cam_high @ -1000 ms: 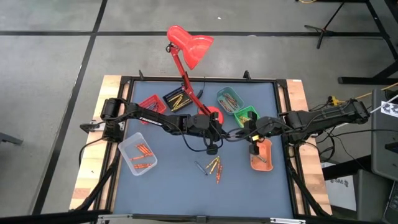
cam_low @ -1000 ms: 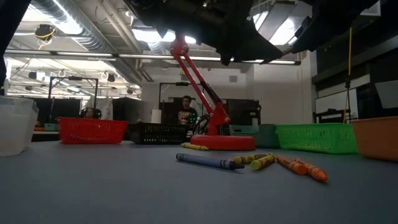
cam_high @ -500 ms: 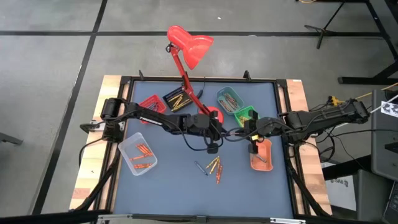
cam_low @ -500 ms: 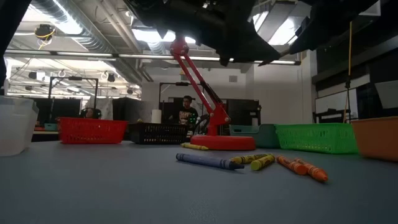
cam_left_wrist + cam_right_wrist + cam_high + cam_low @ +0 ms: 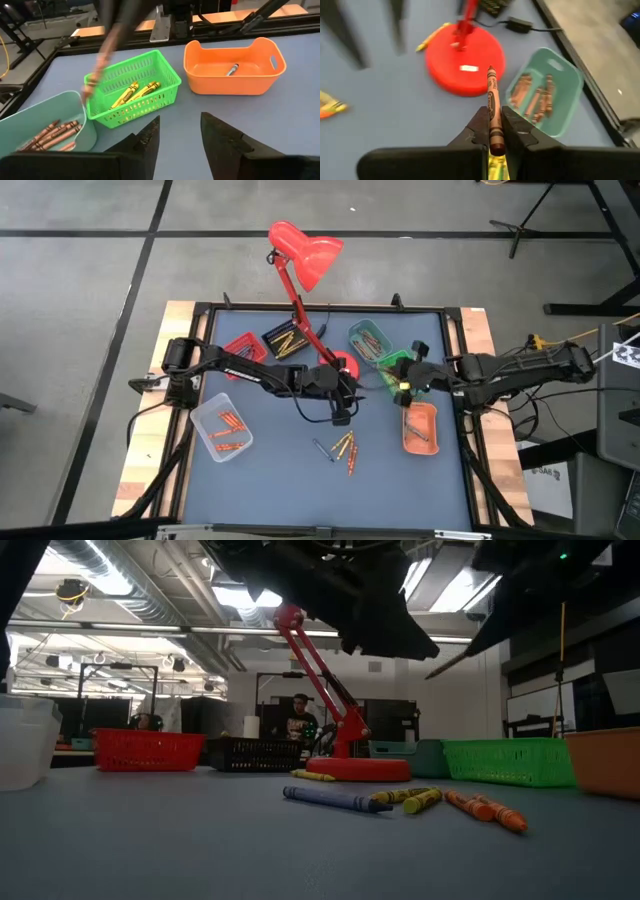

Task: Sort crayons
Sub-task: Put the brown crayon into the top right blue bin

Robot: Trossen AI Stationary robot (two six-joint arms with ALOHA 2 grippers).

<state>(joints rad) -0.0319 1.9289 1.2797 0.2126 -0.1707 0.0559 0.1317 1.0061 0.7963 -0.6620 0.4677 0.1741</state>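
1. Landmark is the red lamp base [image 5: 343,366] mid-bench [image 5: 270,480]. Far left of it sits my clear tray [image 5: 222,429] holding orange crayons.
2. My left pincer [image 5: 341,408] hangs just in front of the base, fingers parted, holding nothing.
3. The loose crayons [image 5: 343,448] lie on the bench in front of the base.
4. Right of the base, my right pincer [image 5: 400,387] is over the green basket [image 5: 393,364], clamped on a brown crayon [image 5: 492,107] pointing toward the teal tray [image 5: 555,92].
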